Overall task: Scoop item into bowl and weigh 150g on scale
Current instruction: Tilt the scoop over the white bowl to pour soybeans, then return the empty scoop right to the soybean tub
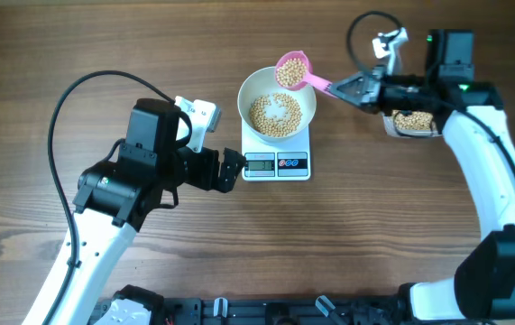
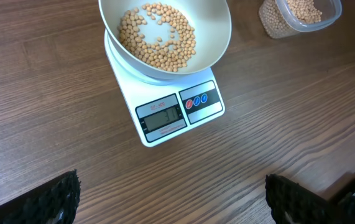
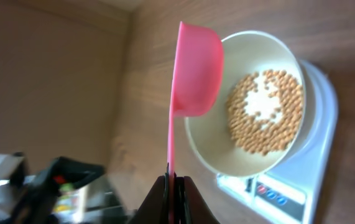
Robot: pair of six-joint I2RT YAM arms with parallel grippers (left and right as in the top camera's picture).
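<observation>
Loaded scoop at the bowl's rim; the beans are loose and likely to roll.
Left gripper (image 1: 233,170) waits with jaws wide apart beside the scale (image 1: 276,166). Beans (image 1: 278,114) sit in the bowl (image 1: 244,101) on it. The right gripper (image 1: 352,88) pinches the light, stiff pink scoop (image 1: 293,70) by its thin handle, so it is best kept level.

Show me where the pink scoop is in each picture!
Overhead: pink plastic scoop at the upper right rim of the round white bowl.
Left wrist: not in it.
Right wrist: the scoop upper middle, left of the bowl.
Shared landmark: the bowl.
</observation>
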